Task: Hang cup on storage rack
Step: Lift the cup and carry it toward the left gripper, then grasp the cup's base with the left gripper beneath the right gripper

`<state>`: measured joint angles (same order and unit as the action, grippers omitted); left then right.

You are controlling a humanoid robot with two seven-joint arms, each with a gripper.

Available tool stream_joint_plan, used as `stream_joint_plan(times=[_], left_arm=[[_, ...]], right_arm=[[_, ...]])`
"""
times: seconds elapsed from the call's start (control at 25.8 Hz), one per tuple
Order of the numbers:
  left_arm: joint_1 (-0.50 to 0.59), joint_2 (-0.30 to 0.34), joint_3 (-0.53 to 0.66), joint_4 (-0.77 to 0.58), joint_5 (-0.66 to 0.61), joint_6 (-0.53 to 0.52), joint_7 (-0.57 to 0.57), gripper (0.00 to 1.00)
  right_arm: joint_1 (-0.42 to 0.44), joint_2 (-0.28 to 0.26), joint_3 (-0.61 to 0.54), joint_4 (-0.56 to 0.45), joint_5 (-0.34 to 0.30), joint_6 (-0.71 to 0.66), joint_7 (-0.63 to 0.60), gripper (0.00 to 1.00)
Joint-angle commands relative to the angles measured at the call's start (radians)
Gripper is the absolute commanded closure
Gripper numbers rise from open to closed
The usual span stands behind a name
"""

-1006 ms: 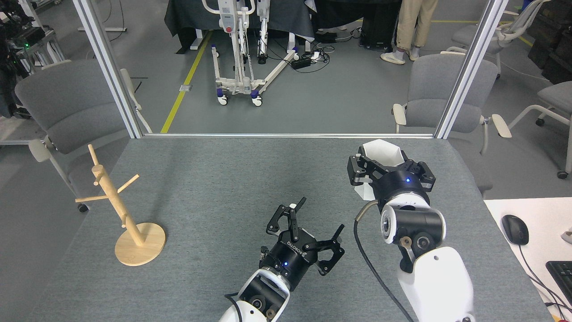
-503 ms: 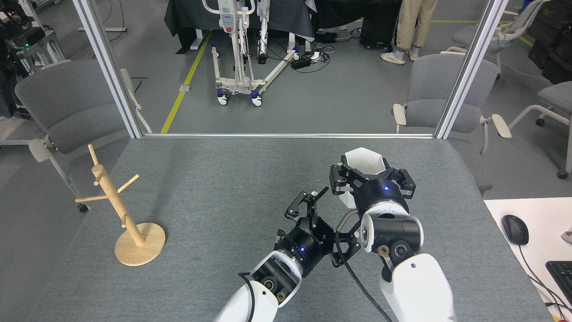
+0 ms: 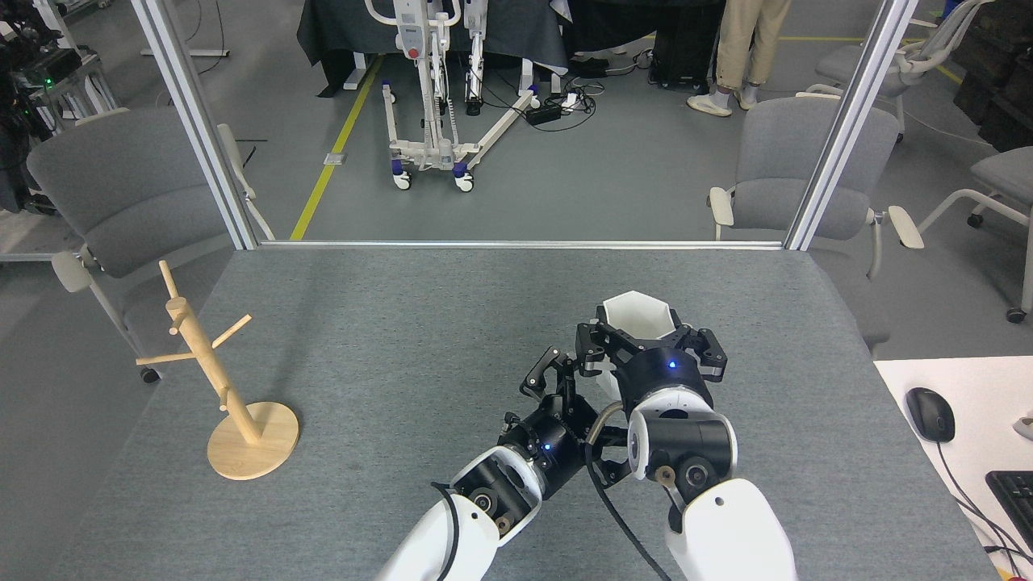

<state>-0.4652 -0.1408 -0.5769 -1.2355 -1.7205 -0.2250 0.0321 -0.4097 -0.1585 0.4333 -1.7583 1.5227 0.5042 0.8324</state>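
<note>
Cup: matte white faceted cup [image 3: 637, 316], mid-counter, clamped in right hand [image 3: 641, 343]; likely light, rigid, smooth.
Left hand [image 3: 565, 379]: spread open, empty, beside it.
Rack: light wooden mug tree [image 3: 211, 365], left edge.

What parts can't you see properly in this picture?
- Cup: head view shows only its rim, inside and a bit of its outer wall; the right gripper hides the lower part and any handle.
- Left gripper: partly behind the right arm, so whether it touches the cup is unclear.
- Person: cut off by the top edge.
</note>
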Motion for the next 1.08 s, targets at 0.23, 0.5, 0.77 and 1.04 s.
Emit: stream_joint_plan(times=[0.23, 0.5, 0.77, 1.04], left_arm=[[-0.030, 0.000, 0.005, 0.048, 0.125, -0.139, -0.083, 0.01], [-0.115, -0.002, 0.005, 0.139, 0.245, -0.159, -0.126, 0.01], [-0.112, 0.026, 0.081, 0.160, 0.236, -0.159, -0.113, 0.01], [-0.072, 0.092, 0.115, 0.133, 0.234, -0.155, -0.087, 0.01]], right_arm=[[0.011, 0.043, 0.018, 0.019, 0.039, -0.001, -0.003, 1.00], [0.022, 0.063, 0.019, 0.023, 0.047, -0.001, -0.004, 1.00], [0.022, 0.068, 0.019, 0.031, 0.051, 0.000, -0.004, 1.00], [0.022, 0.085, 0.019, 0.046, 0.076, 0.000, -0.004, 1.00]])
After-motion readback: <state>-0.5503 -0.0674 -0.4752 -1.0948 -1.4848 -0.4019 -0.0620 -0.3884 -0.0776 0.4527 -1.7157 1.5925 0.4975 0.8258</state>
